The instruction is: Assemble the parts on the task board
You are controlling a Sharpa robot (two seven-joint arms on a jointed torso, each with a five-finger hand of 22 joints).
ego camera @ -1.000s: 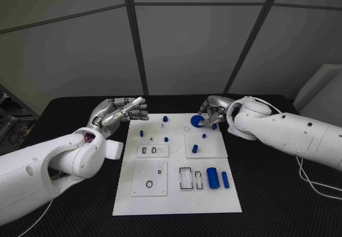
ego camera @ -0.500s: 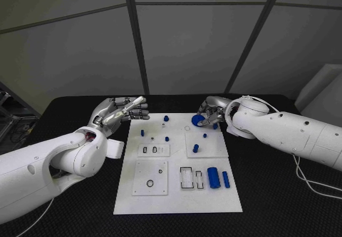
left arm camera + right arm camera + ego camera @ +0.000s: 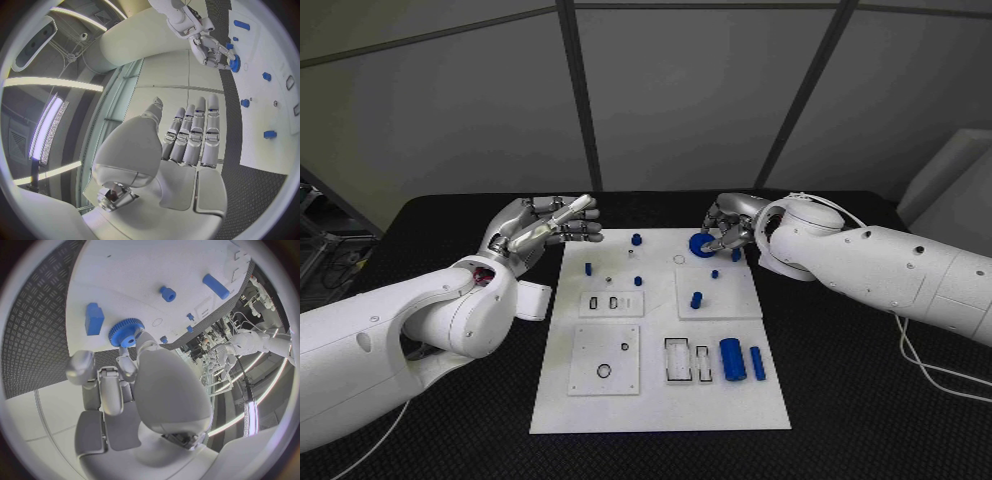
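The white task board [image 3: 661,410] lies in the middle of the black table. My right hand [image 3: 730,228] is over its far edge and pinches a blue toothed gear [image 3: 701,243] between its fingertips. In the right wrist view the gear [image 3: 126,333] hangs close over the board [image 3: 125,265], beside a small round mark [image 3: 157,321]. My left hand [image 3: 542,226] hovers off the board's far left corner, fingers straight and apart, holding nothing. The left wrist view shows that hand [image 3: 190,135] empty, with the right hand [image 3: 209,47] and the gear [image 3: 235,63] beyond.
Several small blue pegs [image 3: 635,240] stand on the board's far half. A thick blue cylinder [image 3: 730,358] and a thinner one [image 3: 756,363] lie near the right side, next to rectangular slots [image 3: 676,361]. A white box [image 3: 531,303] sits beyond the table's right edge.
The right hand has edged a little with the gear in its fingertips. The left hand stays where it was.
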